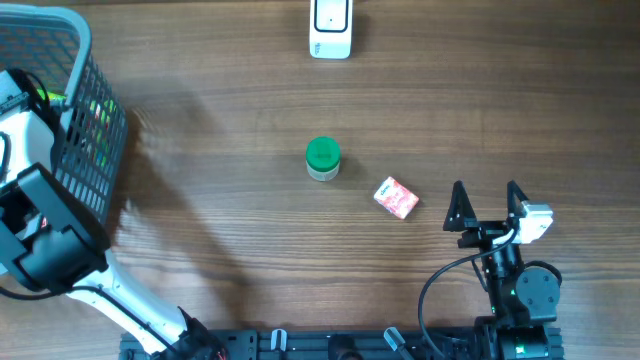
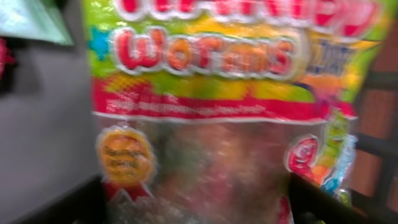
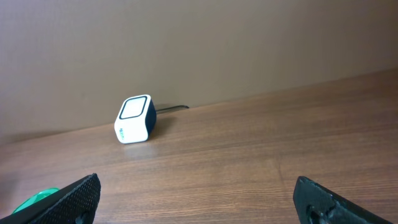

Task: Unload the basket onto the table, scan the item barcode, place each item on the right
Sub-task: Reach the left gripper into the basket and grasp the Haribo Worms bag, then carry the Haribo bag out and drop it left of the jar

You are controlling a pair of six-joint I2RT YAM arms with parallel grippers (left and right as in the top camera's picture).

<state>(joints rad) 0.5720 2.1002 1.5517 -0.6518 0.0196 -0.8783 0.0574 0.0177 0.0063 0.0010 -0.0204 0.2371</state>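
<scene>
A bag of gummy worms (image 2: 205,99), the item, fills the blurred left wrist view inside the grey wire basket (image 1: 60,25); no barcode shows on it. My left gripper (image 2: 193,208) is open, its dark fingers (image 2: 74,205) standing wide on either side of the bag's lower part; whether they touch it is unclear. The white scanner (image 1: 331,28) stands at the table's far edge and shows as the scanner (image 3: 134,119) in the right wrist view. My right gripper (image 1: 487,195) rests open near the front right, the right gripper (image 3: 196,199) holding nothing.
A green-lidded jar (image 1: 323,158) stands mid-table, and a small pink box (image 1: 396,197) lies to its right, just left of the right gripper. The basket takes up the far left corner, with the left arm (image 1: 40,230) reaching into it.
</scene>
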